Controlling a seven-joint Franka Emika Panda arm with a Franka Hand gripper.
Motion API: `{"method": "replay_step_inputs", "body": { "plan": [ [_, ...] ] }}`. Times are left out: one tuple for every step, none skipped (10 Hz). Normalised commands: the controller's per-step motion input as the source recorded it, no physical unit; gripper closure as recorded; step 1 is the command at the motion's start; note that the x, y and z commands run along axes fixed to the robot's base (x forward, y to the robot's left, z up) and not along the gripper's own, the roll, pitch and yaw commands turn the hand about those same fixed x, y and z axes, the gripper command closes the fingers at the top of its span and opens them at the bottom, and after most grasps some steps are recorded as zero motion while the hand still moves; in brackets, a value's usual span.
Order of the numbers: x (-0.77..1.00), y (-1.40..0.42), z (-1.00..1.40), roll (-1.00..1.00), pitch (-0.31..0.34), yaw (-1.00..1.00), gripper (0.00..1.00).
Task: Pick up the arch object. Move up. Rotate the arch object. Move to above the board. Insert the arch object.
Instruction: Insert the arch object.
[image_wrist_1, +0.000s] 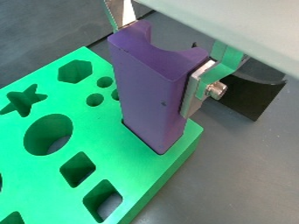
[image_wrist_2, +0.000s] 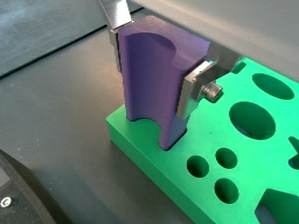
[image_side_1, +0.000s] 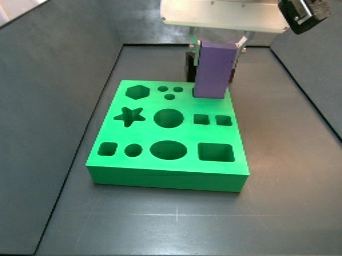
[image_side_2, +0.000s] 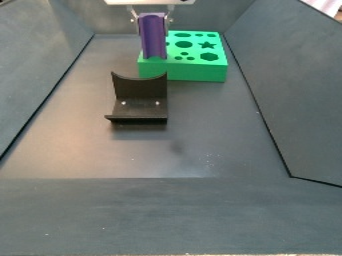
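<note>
You have one purple arch block, one green board and one dark fixture. The claw grips the block upright at the board's edge, its lower end in a notch there. Open floor surrounds the board. The claw's body is cut off.

Dark floor carries green board and fixture; gripper above board.
</note>
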Motion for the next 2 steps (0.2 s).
{"method": "replay_step_inputs", "body": {
  "plan": [
    [0.00,0.00,0.00,0.00,0.000,0.00,1.00],
    [0.00,0.00,0.00,0.00,0.000,0.00,1.00]
  ]
}}
